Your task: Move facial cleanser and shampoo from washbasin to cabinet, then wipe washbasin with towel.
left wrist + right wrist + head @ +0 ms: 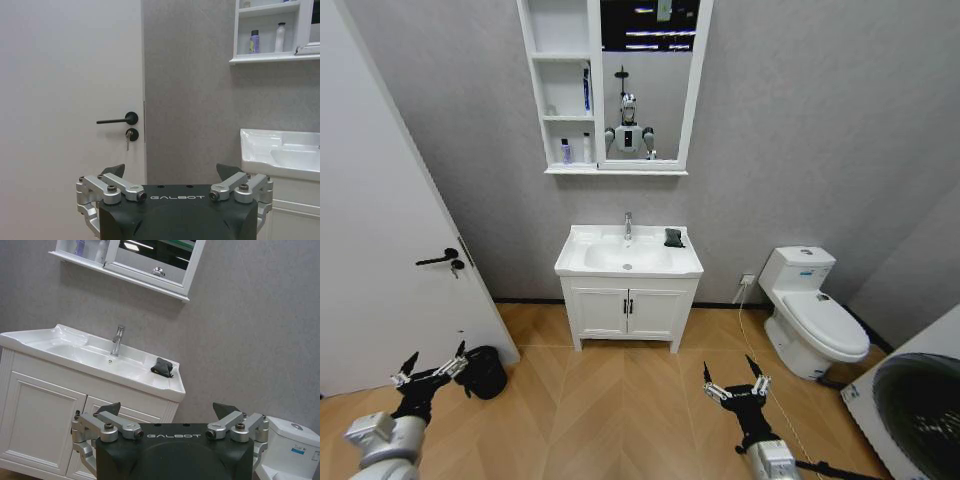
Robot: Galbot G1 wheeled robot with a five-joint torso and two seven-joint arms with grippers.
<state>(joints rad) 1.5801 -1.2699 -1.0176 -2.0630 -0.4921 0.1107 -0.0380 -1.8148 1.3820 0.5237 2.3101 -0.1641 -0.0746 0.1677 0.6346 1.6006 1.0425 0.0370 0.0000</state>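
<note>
Resting bunched on the glossy ceramic washbasin [582,262], the towel [674,238] lies beyond both spread grippers.

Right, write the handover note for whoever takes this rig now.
Left gripper: open, empty, held higher than the washbasin top near the door.
Right gripper: open, empty, held higher than the washbasin top, in front and to the right of the vanity.
Two bottles stand on the cabinet's bottom shelf. The washbasin holds only the black towel, on its back corner beside the tap.
Done: bottles appear shelved.
Left: pick up the towel, wipe the washbasin.
</note>
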